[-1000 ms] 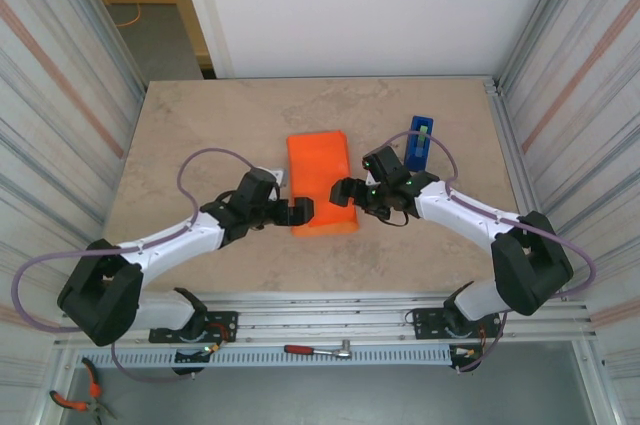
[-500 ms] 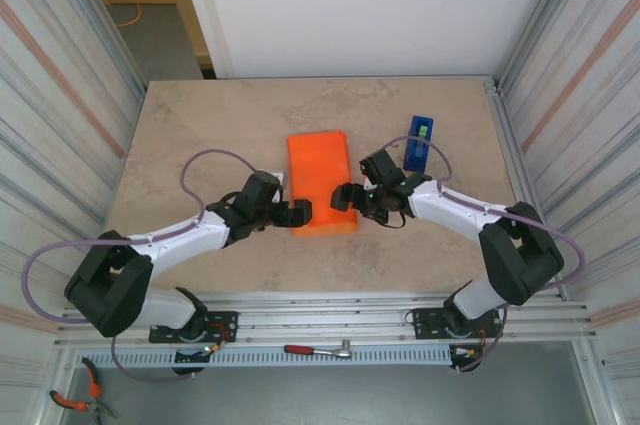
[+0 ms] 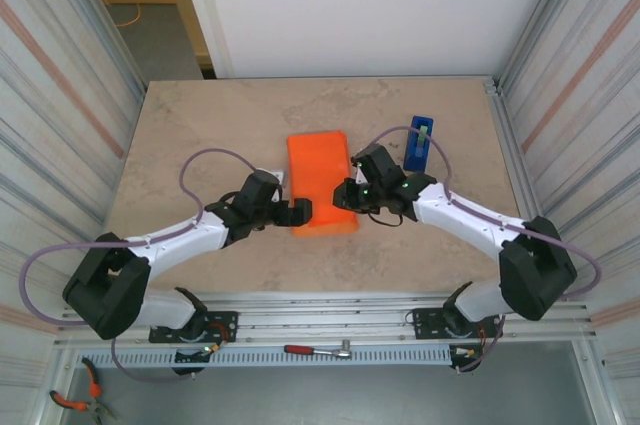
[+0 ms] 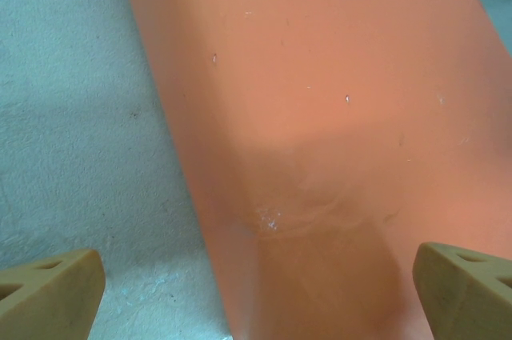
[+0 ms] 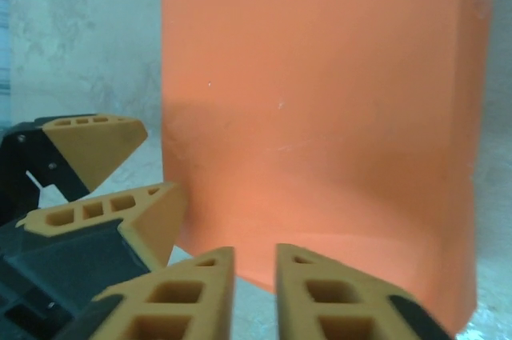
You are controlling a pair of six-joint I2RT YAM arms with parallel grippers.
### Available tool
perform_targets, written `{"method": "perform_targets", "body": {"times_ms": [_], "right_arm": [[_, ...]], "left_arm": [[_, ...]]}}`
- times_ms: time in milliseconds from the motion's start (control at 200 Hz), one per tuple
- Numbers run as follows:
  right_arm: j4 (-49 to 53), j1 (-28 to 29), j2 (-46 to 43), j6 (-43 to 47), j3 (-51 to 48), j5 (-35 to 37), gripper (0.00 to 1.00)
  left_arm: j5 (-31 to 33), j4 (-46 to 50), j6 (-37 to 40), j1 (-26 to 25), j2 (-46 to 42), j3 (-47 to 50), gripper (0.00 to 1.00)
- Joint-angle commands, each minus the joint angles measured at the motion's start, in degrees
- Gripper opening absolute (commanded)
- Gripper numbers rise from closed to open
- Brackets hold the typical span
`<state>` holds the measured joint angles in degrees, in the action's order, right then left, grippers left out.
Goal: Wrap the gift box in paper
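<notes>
The orange paper (image 3: 320, 181) lies folded into a box-shaped bundle at the table's middle, and the gift box is hidden under it. My left gripper (image 3: 298, 211) stands open at the bundle's near-left corner. Its fingers (image 4: 48, 288) straddle the creased paper (image 4: 320, 116), one over the table and one over the sheet. My right gripper (image 3: 346, 193) is at the near-right edge. Its fingers (image 5: 200, 300) are drawn together to a narrow slit just short of the paper's near edge (image 5: 320, 116), with nothing seen pinched. The left gripper (image 5: 156, 164) shows beside it.
A blue tape dispenser (image 3: 419, 143) stands upright right of the paper, behind my right arm. A small pale corner (image 3: 277, 174) peeks out at the paper's left edge; I cannot tell what it is. Corrugated walls flank the table.
My right gripper has closed from wide open and shifted slightly left toward the paper's near-right edge. The left gripper has stayed open in place.
</notes>
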<state>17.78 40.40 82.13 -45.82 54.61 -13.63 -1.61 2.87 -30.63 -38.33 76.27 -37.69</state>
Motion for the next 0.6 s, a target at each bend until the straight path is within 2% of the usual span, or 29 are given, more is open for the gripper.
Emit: {"method": "perform_targets", "body": {"times_ms": [0,120,291,596], "right_arm": [[-1.8,1.4,4.1,-0.4,1.9,-1.0,0.1],[-3.9,2.1,8.0,-0.6,1.7,-0.3,0.0],[-6.9,2.1,11.9,-1.5,-0.3,1.5,0.0],[-9.4,2.1,13.0,-2.6,-2.0,1.6,0.0]], "left_arm": [[0.6,-0.5,1.1,-0.1,-1.5,-0.1,0.99],[0.7,-0.5,1.1,-0.1,-1.4,-0.2,0.99],[0.3,-0.8,1.3,-0.1,-1.0,-0.7,0.99],[-0.2,-3.3,1.3,-0.3,0.4,0.9,0.99]]}}
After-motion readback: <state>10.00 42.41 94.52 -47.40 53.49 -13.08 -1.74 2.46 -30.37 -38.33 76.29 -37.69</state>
